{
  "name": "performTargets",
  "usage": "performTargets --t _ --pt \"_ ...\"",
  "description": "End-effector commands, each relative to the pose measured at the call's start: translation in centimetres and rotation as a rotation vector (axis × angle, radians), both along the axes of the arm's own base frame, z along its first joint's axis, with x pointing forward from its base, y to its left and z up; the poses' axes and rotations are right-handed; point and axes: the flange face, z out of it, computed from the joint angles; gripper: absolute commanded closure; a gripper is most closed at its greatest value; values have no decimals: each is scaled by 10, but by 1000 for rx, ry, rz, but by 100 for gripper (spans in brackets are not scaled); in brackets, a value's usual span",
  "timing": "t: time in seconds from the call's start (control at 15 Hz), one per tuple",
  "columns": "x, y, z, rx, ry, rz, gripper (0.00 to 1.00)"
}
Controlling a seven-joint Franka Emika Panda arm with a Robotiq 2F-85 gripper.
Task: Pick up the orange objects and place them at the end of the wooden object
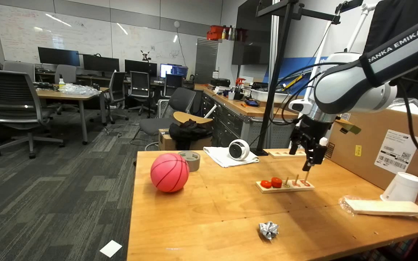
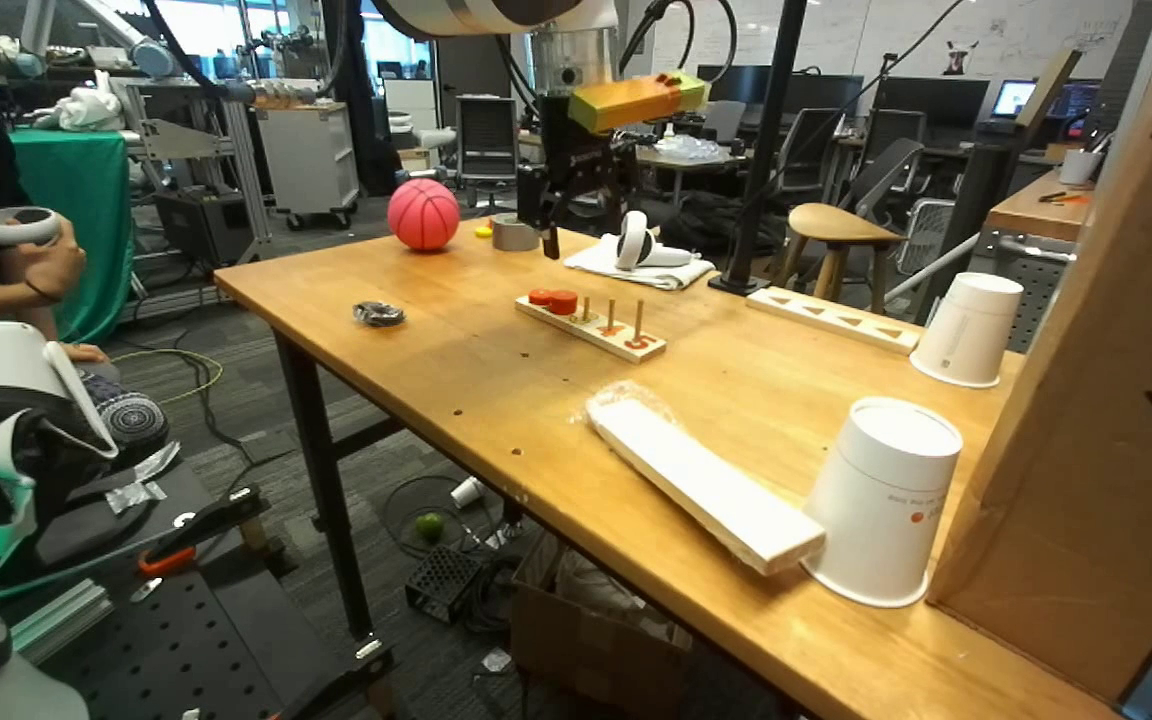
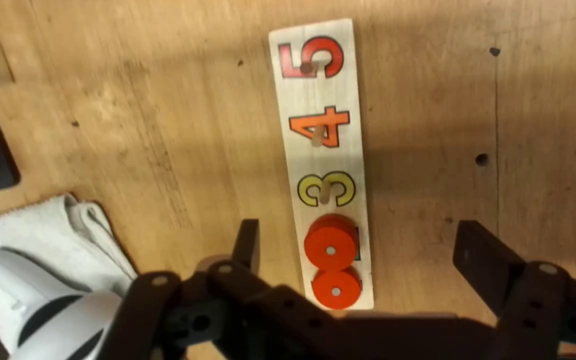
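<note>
The wooden object (image 3: 313, 95) is a narrow pale board with upright pegs and printed numerals, lying flat on the table. It also shows in both exterior views (image 1: 267, 190) (image 2: 621, 351). The orange objects are small orange-red round pieces on the pegs at one end: a taller one (image 3: 330, 245) and a lower one (image 3: 336, 290) at the very end. Both show in an exterior view (image 1: 276, 182). The other 3 pegs are bare. My gripper (image 3: 358, 235) is open and empty above the board. The orange pieces lie between its fingers in the wrist view, nearer the left finger.
A pinkish-red ball (image 1: 169, 172), a tape roll (image 1: 193, 161) and a white cloth (image 1: 218, 156) with a headset controller stand behind. A black post (image 1: 272, 90), a triangle-slot board (image 2: 826, 318), white cups (image 2: 886, 500), a wrapped board (image 2: 696, 480), crumpled foil (image 1: 268, 230) and a cardboard box (image 1: 368, 137) surround the area.
</note>
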Motion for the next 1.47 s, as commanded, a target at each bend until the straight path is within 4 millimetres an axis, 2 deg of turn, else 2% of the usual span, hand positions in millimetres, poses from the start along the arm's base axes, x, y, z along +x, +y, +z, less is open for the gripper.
performTargets --t 0.0,0.2,0.27,0.8,1.4 --pt "11 21 -5 20 0 198 0" --pt "14 36 -13 40 24 361 0" --pt "4 34 -16 17 30 271 0" --pt "3 34 -22 20 41 277 0" --pt "21 51 -33 10 64 436 0"
